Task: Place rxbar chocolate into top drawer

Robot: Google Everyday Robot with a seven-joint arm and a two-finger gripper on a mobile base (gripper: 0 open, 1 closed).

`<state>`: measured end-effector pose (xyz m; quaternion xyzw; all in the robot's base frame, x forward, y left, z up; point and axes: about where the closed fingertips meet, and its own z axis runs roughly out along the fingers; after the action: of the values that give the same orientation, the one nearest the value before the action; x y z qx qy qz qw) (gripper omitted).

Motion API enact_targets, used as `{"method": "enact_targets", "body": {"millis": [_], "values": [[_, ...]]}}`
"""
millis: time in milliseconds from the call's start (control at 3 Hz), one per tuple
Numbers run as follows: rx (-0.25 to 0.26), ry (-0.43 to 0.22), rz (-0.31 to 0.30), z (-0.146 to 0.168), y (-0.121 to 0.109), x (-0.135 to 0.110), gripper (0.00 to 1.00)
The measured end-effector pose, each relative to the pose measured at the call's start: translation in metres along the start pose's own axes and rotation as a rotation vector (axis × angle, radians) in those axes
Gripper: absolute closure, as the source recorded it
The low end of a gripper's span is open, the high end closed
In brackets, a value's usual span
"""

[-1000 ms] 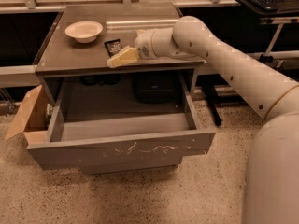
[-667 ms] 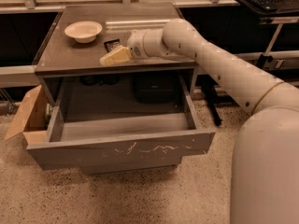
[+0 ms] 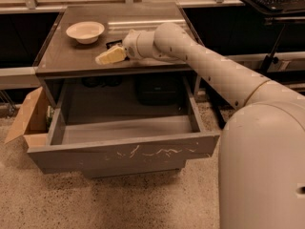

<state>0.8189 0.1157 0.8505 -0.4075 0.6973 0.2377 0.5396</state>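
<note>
On the tabletop (image 3: 66, 58), rxbar chocolate (image 3: 114, 44) seemingly just behind the jaws, their opening unclear

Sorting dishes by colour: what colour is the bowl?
White; camera view. The gripper is over the tabletop, near the bowl.

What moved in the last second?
The end effector swept left over the tabletop as the arm swung; its tip now sits just front-left of the rxbar chocolate. The bar lies on the table, not lifted. Unchanged: the bar, white bowl, open top drawer and cardboard box.
</note>
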Motion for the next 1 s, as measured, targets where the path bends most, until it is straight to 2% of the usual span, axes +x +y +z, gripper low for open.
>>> {"method": "enact_targets", "body": {"millis": [333, 667, 1000], "values": [[0.026, -0.004, 0.041, 0.005, -0.01, 0.012, 0.0], [0.035, 0.006, 0.064, 0.011, -0.015, 0.022, 0.19], [0.046, 0.019, 0.074, 0.014, -0.02, 0.029, 0.5]]}}
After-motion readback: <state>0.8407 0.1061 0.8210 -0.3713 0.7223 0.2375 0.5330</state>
